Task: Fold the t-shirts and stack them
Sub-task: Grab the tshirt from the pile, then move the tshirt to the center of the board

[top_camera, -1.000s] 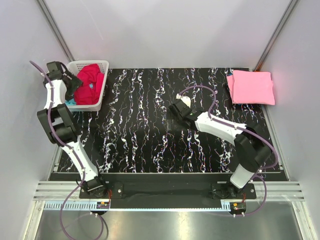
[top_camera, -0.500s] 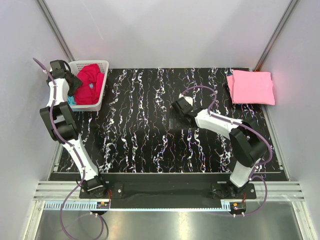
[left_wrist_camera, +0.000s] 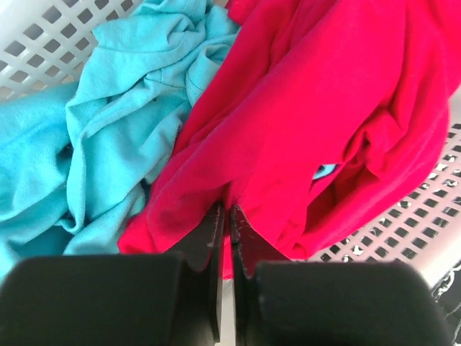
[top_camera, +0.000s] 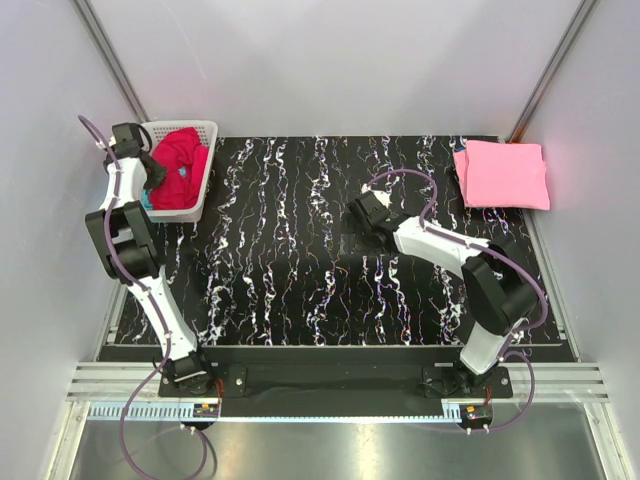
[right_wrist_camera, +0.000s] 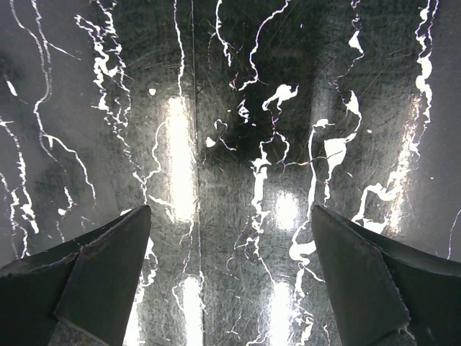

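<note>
A crumpled crimson red t-shirt (top_camera: 182, 162) (left_wrist_camera: 324, 108) lies in the white lattice basket (top_camera: 196, 128) at the table's far left, on top of a turquoise t-shirt (left_wrist_camera: 108, 122) (top_camera: 143, 203). My left gripper (top_camera: 154, 172) (left_wrist_camera: 230, 215) reaches into the basket from the left. Its jaws are shut on a fold of the red t-shirt's lower edge. A folded light pink t-shirt (top_camera: 500, 173) lies flat at the far right corner. My right gripper (top_camera: 358, 214) (right_wrist_camera: 230, 210) hovers open over bare table near the middle, holding nothing.
The basket wall (left_wrist_camera: 43, 36) rises close behind and to the right of the shirts. The black marbled tabletop (top_camera: 280, 260) (right_wrist_camera: 230, 108) stretches between basket and pink shirt. Grey walls close in the left, right and back sides.
My left gripper has gone from open to shut, pinching the red t-shirt, and has shifted slightly right into the basket. The right arm has barely moved.
</note>
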`<state>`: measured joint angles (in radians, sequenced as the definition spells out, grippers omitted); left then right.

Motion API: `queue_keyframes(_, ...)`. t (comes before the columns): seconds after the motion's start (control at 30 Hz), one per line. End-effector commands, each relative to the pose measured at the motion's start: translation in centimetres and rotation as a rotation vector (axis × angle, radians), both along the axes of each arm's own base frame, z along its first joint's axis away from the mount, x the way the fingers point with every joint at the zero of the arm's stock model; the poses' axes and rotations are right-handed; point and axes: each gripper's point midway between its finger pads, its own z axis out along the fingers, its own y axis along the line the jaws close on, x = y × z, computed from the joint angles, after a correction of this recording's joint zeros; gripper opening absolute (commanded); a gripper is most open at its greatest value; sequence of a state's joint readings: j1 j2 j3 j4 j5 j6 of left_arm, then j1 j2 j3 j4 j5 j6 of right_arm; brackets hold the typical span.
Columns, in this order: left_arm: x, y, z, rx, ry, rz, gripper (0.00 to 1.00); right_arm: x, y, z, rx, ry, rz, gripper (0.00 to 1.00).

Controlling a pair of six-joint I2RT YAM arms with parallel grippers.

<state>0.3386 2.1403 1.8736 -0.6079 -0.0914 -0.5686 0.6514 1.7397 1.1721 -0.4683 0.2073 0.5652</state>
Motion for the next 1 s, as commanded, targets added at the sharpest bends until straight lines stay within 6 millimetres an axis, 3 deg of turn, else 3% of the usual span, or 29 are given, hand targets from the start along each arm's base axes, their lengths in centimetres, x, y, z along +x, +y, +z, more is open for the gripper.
queue_keyframes(0.0, 0.6, 0.1, 0.1, 0.017, -0.022, 0.001, 0.0, 0.7, 0.3, 2.7, 0.057, -0.064, 0.002, 1.0)
queue_keyframes(0.13, 0.7, -1.2, 1.4, 0.025, -0.039, -0.029, 0.0, 0.6, 0.1, 2.8, 0.059, -0.064, -0.002, 1.0)
queue_keyframes(0.23, 0.9, -3.1, 3.9, 0.04, -0.083, -0.069, 0.0, 0.6, -0.2, 3.5, 0.067, -0.078, -0.024, 1.0)
queue_keyframes(0.3, 0.7, -4.3, 7.1, 0.066, -0.136, -0.098, 0.0, 0.7, -0.9, 4.1, 0.064, -0.097, -0.059, 1.0)
queue_keyframes(0.37, 0.8, -7.0, 9.8, 0.095, -0.18, -0.162, 0.0, 0.7, -1.8, 5.4, 0.06, -0.14, -0.087, 1.0)
queue_keyframes(0.5, -0.3, -12.5, 18.7, 0.164, -0.347, -0.285, 0.0, 0.3, -4.2, 7.3, 0.037, -0.176, -0.144, 1.0)
queue_keyframes(0.57, -1.0, -16.4, 21.4, 0.167, -0.407, -0.381, 0.0, 0.3, -5.4, 8.7, 0.027, -0.209, -0.177, 1.0)
queue_keyframes(0.6, -1.9, -17.8, 24.1, 0.172, -0.465, -0.41, 0.0, -0.1, -6.1, 9.0, 0.012, -0.205, -0.194, 1.0)
queue_keyframes(0.63, -2.4, -20.8, 25.2, 0.153, -0.492, -0.487, 0.0, -0.3, -6.7, 9.9, 0.015, -0.223, -0.208, 1.0)
queue_keyframes(0.7, -3.7, -23.9, 27.7, 0.141, -0.549, -0.576, 0.0, -0.7, -8.2, 10.6, -0.014, -0.238, -0.253, 1.0)
queue_keyframes(0.73, -5.4, -28.3, 28.9, 0.074, -0.593, -0.726, 0.0, -1.0, -8.8, 11.7, -0.011, -0.266, -0.269, 0.99)
queue_keyframes(0.8, -7.7, -33.4, 30.9, -0.007, -0.662, -0.96, 0.0, -1.5, -9.7, 12.5, -0.013, -0.284, -0.299, 1.0)
queue_keyframes(0.83, -9.9, -36.9, 32.0, -0.048, -0.696, -1.094, 0.0, -1.8, -10.0, 13.4, 0.005, -0.305, -0.304, 1.0)
queue_keyframes(0.9, -13.7, -41.2, 33.6, -0.064, -0.749, -1.244, 0.0, -2.4, -10.3, 13.7, 0.02, -0.313, -0.315, 1.0)
queue_keyframes(0.97, -16.9, -43.1, 36.2, -0.047, -0.828, -1.34, 0.0, -2.9, -10.7, 13.8, 0.028, -0.32, -0.323, 1.0)
